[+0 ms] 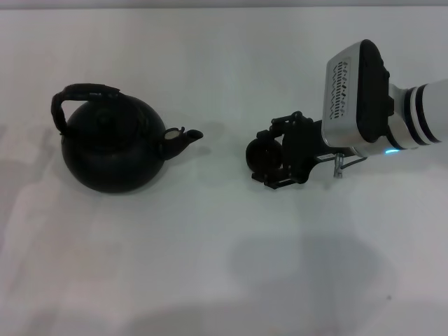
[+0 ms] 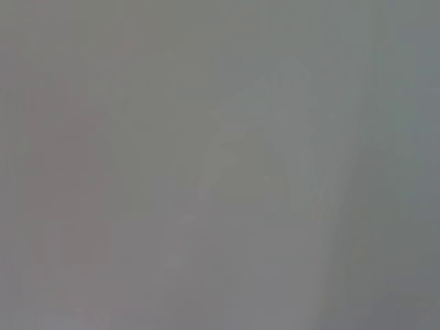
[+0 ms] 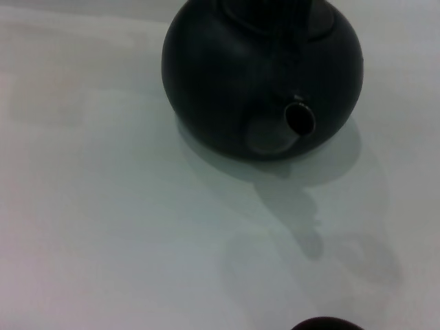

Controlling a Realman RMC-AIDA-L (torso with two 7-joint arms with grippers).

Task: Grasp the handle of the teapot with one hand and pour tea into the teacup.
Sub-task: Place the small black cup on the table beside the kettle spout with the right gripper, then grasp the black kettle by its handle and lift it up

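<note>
One arm active. Head view: teapot (image 1: 112, 150) at 9 o'clock on white table (image 1: 210, 266), spout toward 3; right gripper (image 1: 269, 159) just past centre, open around teacup (image 1: 262, 154). Left wrist view: featureless grey. Right wrist view: teapot spout-on, cup rim barely visible.

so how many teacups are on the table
1. The teacup sits just beyond the teapot's spout, at the right end effector, whose fingers partly hide it. Its rim also shows in the right wrist view. No others visible.
</note>
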